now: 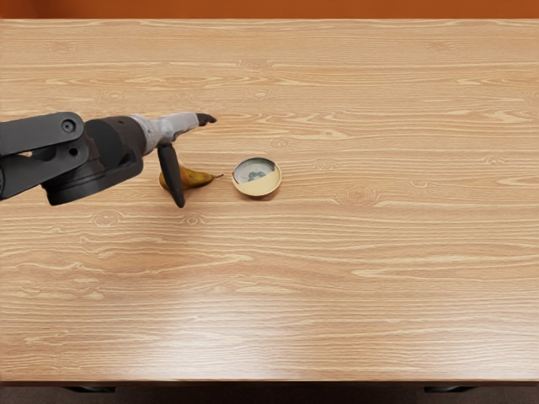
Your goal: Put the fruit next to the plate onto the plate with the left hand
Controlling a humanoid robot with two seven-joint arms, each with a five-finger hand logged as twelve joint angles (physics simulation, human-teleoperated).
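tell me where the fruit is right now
In the head view the fruit lies on the table left of centre, just left of the plate, partly hidden by the left hand.

Nothing in view can be read: no writing, brand, number or sign. The small plate (pixel 269 183), just to the right of the left hand (pixel 160 136), has a blue-grey patch on its inside. It is too small and blurred to tell whether it is lettering or only a pattern.
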